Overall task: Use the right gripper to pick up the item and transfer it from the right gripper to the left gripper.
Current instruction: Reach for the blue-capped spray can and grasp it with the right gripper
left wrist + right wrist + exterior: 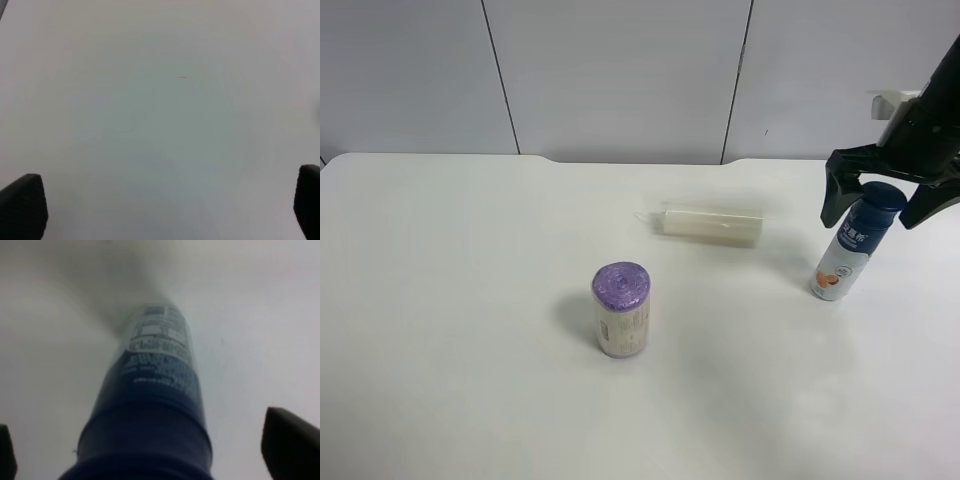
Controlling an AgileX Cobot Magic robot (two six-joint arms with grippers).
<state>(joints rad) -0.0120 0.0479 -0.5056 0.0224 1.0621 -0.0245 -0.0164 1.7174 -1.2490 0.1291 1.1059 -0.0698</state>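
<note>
Right end effector (871, 218) hangs over the item (848, 246) with its two black fingers spread wide, one on each side of the dark blue cap. In the right wrist view the fingertips (289, 445) sit at the picture's edges, with a clear gap between each and the cap, so the right end effector (148, 452) holds nothing and touches nothing.

The item (156, 385) is a slim bottle. It has a dark blue cap and a dark blue upper label with pale print, a white lower body, and a small orange picture near the base. It stands on its base on the tabletop (470, 300), near that surface's edge at the exterior high view's right.

A cream-white tube (712, 224) lies on its side near the bottle but apart from it. A squat can (621, 308) with a purple top stands upright farther off, toward the middle of the tabletop.

The tabletop is plain white, and behind it is a pale grey panelled wall (620, 70) with thin dark seams. A small white block (888, 102) shows on the black arm above the bottle.

Left end effector (165, 205) appears only in the left wrist view. Its dark fingers are far apart at the picture's corners, with nothing between them, above bare white tabletop (160, 110).
</note>
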